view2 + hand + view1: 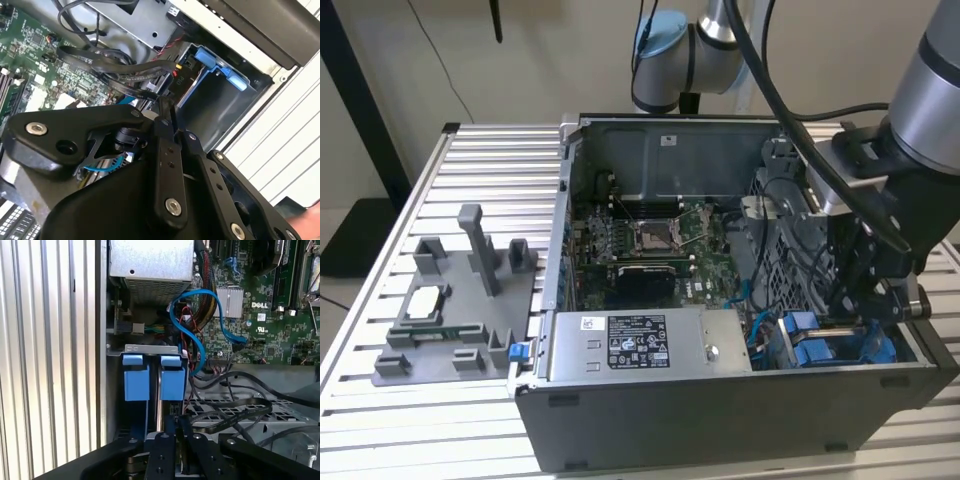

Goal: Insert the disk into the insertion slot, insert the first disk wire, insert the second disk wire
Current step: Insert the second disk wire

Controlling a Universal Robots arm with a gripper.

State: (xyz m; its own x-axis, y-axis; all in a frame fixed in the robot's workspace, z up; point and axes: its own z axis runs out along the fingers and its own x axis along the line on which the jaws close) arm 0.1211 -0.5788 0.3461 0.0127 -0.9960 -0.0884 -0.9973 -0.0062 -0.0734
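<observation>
Reaching down into an open computer case (pixel 720 420) on a slatted table (pixel 380 420), a robot arm works at the case's far end on the exterior view's right.

Well apart from the pincer, on the exterior view's left, a grey parts tray (pixel 420 340) sits on the table outside the case. It seems parked there to keep spare parts out of the arm's way.

Closer in, a green motherboard (pixel 660 245) lies flat on the case floor, with a silver power supply (pixel 640 345) along the near wall. Both stand clear of the pincer.

The pincer (pixel 172 422) hangs just in front of the disk (pixel 173 382). In the first wrist view the disk's blue frame shows two tabs side by side, facing the pincer. The disk sits in the slot (pixel 215 110), a dark grey bay of the drive cage, and looks pushed home, so I judge the first step done.

The pincer's fingertips (pixel 165 107) are drawn narrow, almost meeting. I cannot tell whether they pinch anything thin. In the second wrist view they point at a bundle of black wires (pixel 125 75) running just beside the disk's end, likely because the plugs belong there.

A blue cable (pixel 200 305) loops from the motherboard toward the disk, just beyond the pincer.
</observation>
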